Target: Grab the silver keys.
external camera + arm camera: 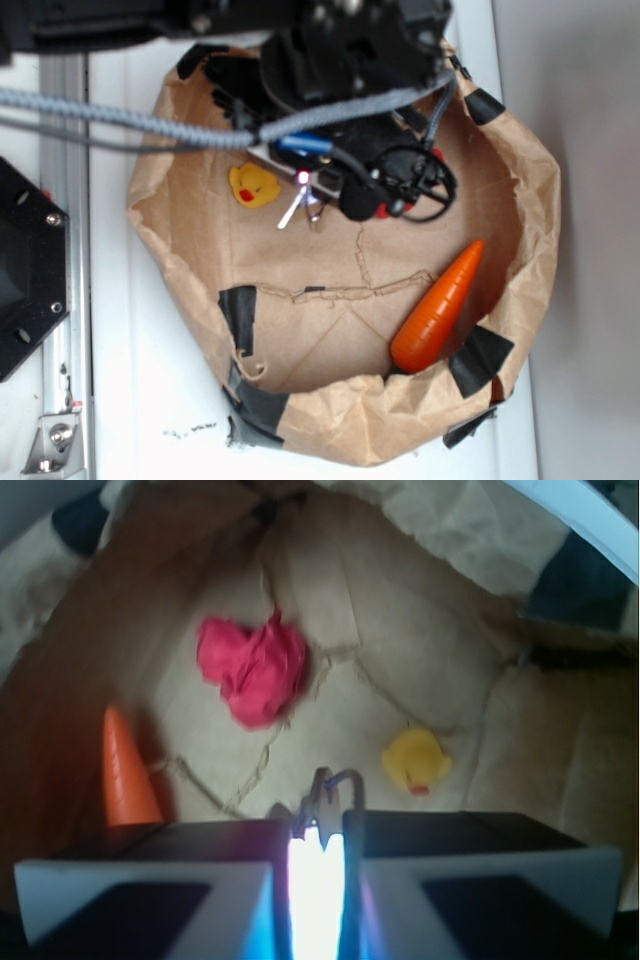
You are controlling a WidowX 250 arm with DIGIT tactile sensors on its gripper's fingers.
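Observation:
The silver keys [293, 208] hang just under my gripper [308, 188], to the right of the yellow duck, over the floor of the brown paper bin. In the wrist view the two black fingers stand close together. The keys [323, 792] are pinched in the narrow bright gap between them, and the thin wire ring pokes out past the tips. My gripper [318, 825] is shut on the keys. The arm's body and cables hide the upper part of the bin in the exterior view.
A yellow rubber duck [253, 186] [416, 760] lies close to the keys. An orange carrot [440, 305] [125, 770] leans at the bin's side. A crumpled red cloth [255, 670] lies further in. The brown paper bin wall [340, 425] rings everything.

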